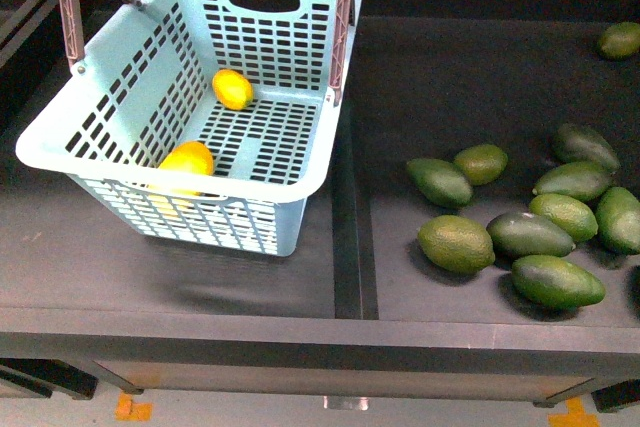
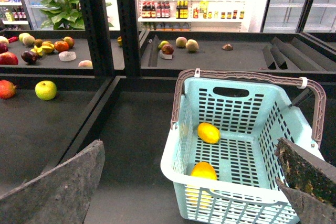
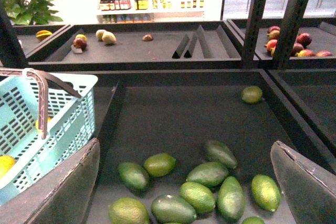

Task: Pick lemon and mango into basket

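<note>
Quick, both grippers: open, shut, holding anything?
Left gripper: jaws open, holding nothing.
Right gripper: jaws open, holding nothing.

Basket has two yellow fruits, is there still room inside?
Yes. The basket floor is bare between the lemon and the mango. The green fruits crowd the right bin.

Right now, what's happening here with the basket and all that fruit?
Nothing is being handled at this moment. The lemon and the mango both lie inside the teal basket, apart from each other. The left gripper and right gripper are both open and empty. The green fruits lie loose in the neighbouring bin.
</note>
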Tool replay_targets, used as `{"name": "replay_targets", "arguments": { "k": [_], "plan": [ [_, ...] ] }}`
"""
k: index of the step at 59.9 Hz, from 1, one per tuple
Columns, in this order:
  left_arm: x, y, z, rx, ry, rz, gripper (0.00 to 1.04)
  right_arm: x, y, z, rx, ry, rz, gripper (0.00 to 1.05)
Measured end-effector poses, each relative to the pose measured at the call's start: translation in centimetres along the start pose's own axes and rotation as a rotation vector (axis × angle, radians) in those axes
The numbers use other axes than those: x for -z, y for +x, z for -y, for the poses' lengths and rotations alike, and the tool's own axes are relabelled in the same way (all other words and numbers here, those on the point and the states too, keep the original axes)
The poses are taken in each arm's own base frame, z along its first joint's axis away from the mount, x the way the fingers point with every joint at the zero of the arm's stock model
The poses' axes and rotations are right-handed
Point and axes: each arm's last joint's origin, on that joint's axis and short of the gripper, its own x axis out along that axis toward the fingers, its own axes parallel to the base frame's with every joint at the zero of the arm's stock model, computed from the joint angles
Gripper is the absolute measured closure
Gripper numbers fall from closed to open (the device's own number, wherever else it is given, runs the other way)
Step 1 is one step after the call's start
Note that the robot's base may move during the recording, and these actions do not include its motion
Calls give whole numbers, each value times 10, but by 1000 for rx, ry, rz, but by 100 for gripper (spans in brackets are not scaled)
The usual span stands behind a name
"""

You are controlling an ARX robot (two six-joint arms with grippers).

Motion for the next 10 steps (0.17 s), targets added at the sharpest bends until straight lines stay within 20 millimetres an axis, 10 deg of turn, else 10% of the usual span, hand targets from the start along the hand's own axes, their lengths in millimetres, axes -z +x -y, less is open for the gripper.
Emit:
{"name": "replay_targets", "arguments": {
  "k": [10],
  "plan": [
    [0, 0, 0, 0, 0, 0, 7, 0, 0, 0, 0, 0, 0, 9]
  ]
}}
